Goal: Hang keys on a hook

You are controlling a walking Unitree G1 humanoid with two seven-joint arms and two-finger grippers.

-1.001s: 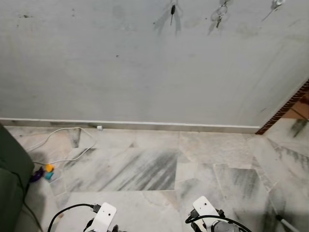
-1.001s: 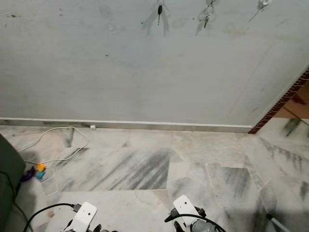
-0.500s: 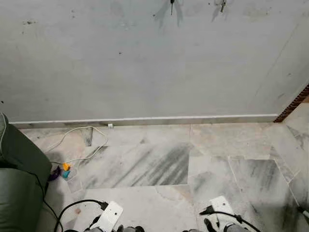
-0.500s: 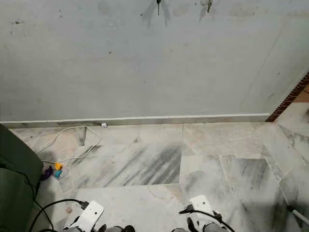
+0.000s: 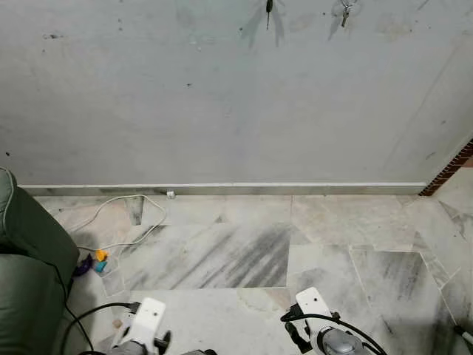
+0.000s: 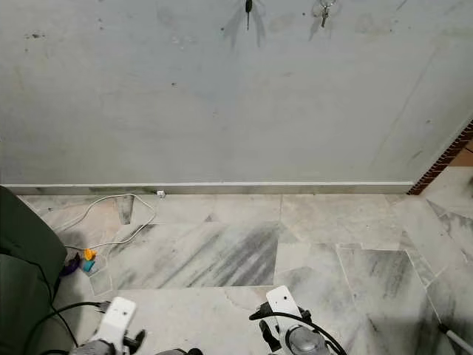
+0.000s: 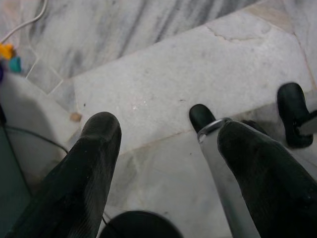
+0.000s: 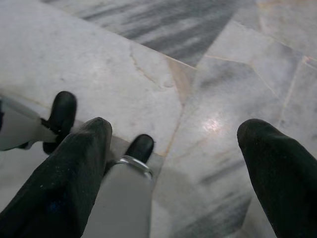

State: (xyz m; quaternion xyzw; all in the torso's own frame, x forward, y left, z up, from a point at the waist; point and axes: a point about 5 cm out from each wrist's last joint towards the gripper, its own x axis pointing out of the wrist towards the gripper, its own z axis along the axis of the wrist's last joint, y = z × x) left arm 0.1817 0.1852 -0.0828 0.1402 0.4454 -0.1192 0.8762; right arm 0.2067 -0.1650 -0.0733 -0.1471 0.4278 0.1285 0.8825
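Left end effector [image 7: 163, 163] well above floor, fingers wide, empty. Right end effector [image 8: 173, 168] likewise wide, empty. Keys [image 5: 344, 10] already hanging high on far wall, right of dark key [image 5: 269, 9]; right arm nearer, long upward reach.

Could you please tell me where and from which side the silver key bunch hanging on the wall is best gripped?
Probably by the keys dangling below its ring, coming straight at the wall with one finger on either side. The silver key bunch hangs flat against the wall, so nothing fits behind it; its top is cut off at the picture's edge.
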